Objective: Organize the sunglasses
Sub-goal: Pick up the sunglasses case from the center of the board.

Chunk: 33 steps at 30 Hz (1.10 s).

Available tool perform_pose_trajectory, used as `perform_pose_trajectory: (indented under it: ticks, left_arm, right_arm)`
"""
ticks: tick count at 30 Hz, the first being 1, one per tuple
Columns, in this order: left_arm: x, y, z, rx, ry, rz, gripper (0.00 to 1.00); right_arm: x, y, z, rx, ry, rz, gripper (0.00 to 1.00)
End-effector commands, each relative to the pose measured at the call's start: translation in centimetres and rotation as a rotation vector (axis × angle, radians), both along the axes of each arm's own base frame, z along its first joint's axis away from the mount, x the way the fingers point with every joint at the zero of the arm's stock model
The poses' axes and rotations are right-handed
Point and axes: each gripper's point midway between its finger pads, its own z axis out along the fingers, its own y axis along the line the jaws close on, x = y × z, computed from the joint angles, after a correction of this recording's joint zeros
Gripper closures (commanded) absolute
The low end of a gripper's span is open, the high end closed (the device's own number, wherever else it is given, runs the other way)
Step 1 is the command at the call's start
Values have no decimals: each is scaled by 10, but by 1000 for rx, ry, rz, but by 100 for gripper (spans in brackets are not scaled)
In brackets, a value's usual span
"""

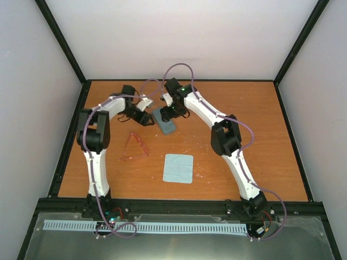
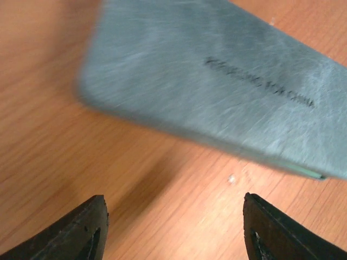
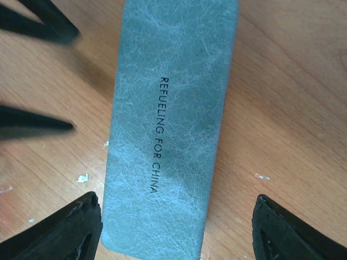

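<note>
Orange-brown wood makes up the tabletop (image 1: pixel 260 162), and nearest to us on it lies a flat light-blue cloth (image 1: pixel 178 168), square and spread out, a little right of the middle. Just beyond it and to the left we find the sunglasses (image 1: pixel 134 147), a thin red-pink wire frame lying on the bare wood. They are apart from the cloth and touched by neither arm, and the left arm's dark elbow stands just to their left.

Farther back, near the middle of the tabletop, sits the grey-blue case (image 1: pixel 165 122), closed, with black lettering along its lid. Both arms bend inward to meet at it. The left tool (image 1: pixel 144 118) hangs just left of the case. From its own camera we see its two black fingers (image 2: pixel 81 233) spread wide with only bare wood between them. The case lies beyond the tips, slightly blurred, with a pale green sliver at its seam.

The right tool (image 1: pixel 169 111) is over the far part of the case. Through its camera we see its fingers (image 3: pixel 287 233) standing wide to either side of the case's end. One is just beside the case's edge and the other is clearly apart from it, so the case is not clamped. In that same view the left tool's fingertips show as dark blurred shapes beside the case.
</note>
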Motion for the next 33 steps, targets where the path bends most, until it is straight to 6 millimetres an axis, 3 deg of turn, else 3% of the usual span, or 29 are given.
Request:
perform_pose_trajectory:
  ticks: [1, 5, 9, 15, 29, 33]
  left_arm:
    - [25, 53, 42, -5, -126, 131, 31]
    - [28, 85, 44, 4, -128, 187, 31]
    - [29, 101, 39, 11, -118, 211, 32]
    - [31, 102, 38, 0, -119, 206, 32]
    - [30, 99, 32, -14, -104, 206, 32]
    - [31, 99, 31, -15, -106, 204, 32]
  right_arm:
    - [-3, -1, -9, -32, -23, 86, 26]
    - [-8, 5, -15, -26, -12, 107, 26]
    - [-18, 13, -24, -29, 13, 131, 25]
    - [-28, 21, -39, -62, 31, 144, 24]
    - [-23, 14, -58, -131, 33, 100, 21]
    - [-21, 11, -59, -148, 23, 92, 29]
